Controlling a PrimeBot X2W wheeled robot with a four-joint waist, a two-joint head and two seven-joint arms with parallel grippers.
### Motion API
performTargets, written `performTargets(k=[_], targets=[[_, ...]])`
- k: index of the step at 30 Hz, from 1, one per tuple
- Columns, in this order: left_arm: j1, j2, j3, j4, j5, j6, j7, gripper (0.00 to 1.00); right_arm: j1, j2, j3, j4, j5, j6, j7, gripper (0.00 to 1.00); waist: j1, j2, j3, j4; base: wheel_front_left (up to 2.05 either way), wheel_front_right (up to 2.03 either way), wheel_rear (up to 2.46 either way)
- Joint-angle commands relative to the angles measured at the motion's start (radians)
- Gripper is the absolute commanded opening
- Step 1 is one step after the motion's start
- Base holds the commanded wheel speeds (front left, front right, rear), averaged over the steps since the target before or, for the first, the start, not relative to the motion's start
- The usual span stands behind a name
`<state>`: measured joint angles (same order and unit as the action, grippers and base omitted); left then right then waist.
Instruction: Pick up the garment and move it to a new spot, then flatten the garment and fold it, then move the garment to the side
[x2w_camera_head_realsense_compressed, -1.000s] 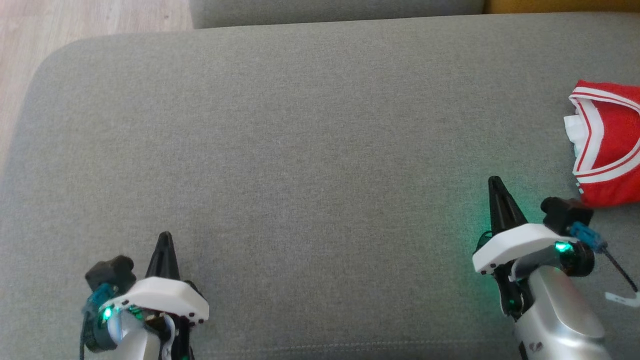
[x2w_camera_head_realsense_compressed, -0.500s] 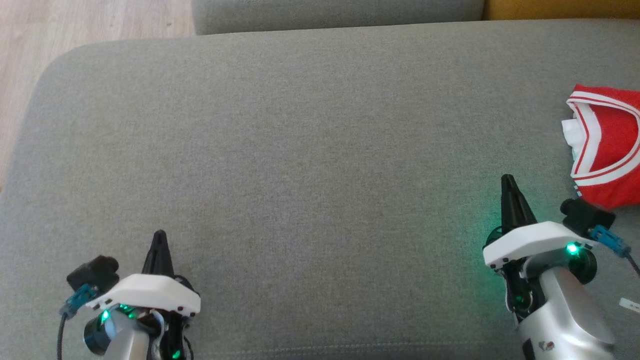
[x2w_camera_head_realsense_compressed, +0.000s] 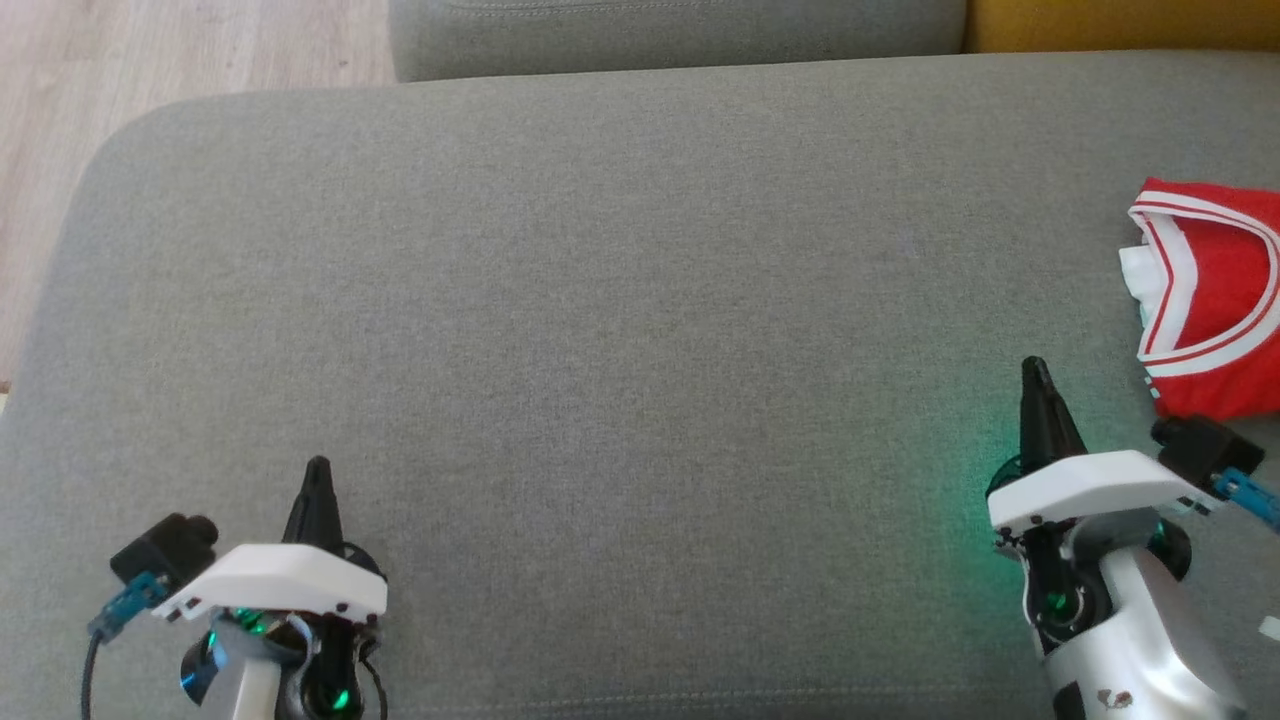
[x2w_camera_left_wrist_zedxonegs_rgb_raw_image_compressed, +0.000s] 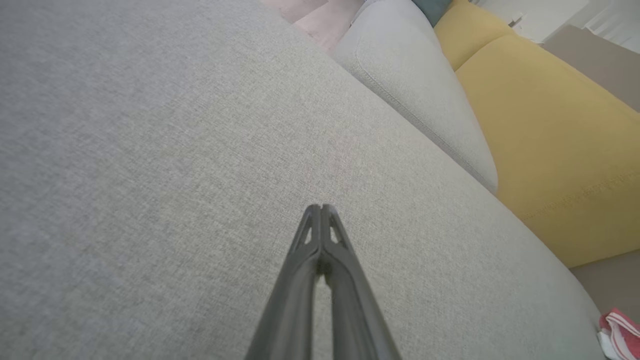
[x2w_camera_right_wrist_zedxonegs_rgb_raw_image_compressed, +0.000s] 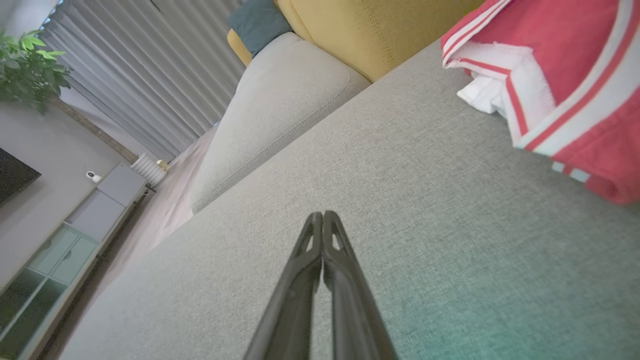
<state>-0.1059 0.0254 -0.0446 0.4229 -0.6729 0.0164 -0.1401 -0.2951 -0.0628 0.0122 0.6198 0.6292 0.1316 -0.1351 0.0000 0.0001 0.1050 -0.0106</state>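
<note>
Lying near the right hand (x2w_camera_head_realsense_compressed: 1034, 370) is the garment (x2w_camera_head_realsense_compressed: 1222, 305).

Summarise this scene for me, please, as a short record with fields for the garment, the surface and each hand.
garment: red with white stripes, in a compact bundle, far right of the head view
surface: grey cushion
left hand: shut, empty, lower left
right hand: shut, empty, apart from the garment, which lies to its right
surroundings: yellow cushion, wooden floor

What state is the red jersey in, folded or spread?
Folded: the red jersey lies as a compact, layered bundle on the grey sofa cushion.
</note>
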Motion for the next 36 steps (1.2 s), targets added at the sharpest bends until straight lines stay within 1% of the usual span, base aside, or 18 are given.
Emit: performTargets(k=[1,36], targets=[[-0.027,0.010,0.027,-0.040,-0.034,-0.009,0.010,0.00,-0.018,0.003,-0.004,-0.048,0.038,0.000,0.009,0.00,0.0000,-0.0001,-0.002,0.000,0.00,0.00,0.00],[-0.017,0.016,0.083,-0.098,-0.416,-0.067,0.113,0.00,0.069,0.007,-0.056,-0.187,0.437,-0.001,0.111,0.00,0.0000,-0.0001,-0.045,0.005,0.00,0.00,0.00]])
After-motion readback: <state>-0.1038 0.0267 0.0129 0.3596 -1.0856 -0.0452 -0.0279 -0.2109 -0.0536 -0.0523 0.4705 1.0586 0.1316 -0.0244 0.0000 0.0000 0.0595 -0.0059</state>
